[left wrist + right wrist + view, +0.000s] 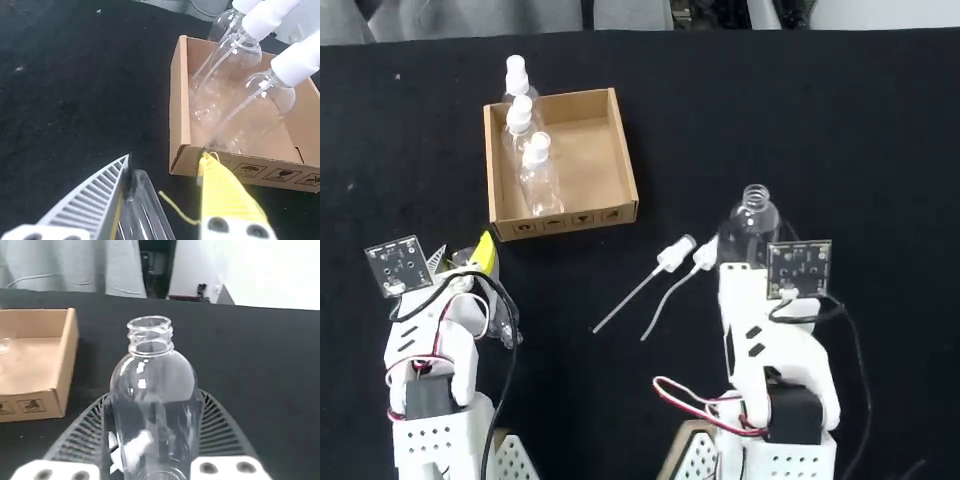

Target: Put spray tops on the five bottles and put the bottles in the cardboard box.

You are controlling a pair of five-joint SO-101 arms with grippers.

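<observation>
My right gripper is shut on a clear bottle with an open neck, held upright to the right of the cardboard box. Two loose spray tops with long tubes lie on the table just left of it. Three capped bottles lean along the box's left side. My left gripper is open just in front of the box's near left corner. Another clear bottle without a top lies between its fingers, against the white one and apart from the yellow one.
The table is covered in black cloth. The box's right half has bare floor. The spray tops' tubes stretch toward the front between the two arms. Grey fabric hangs behind the table's far edge.
</observation>
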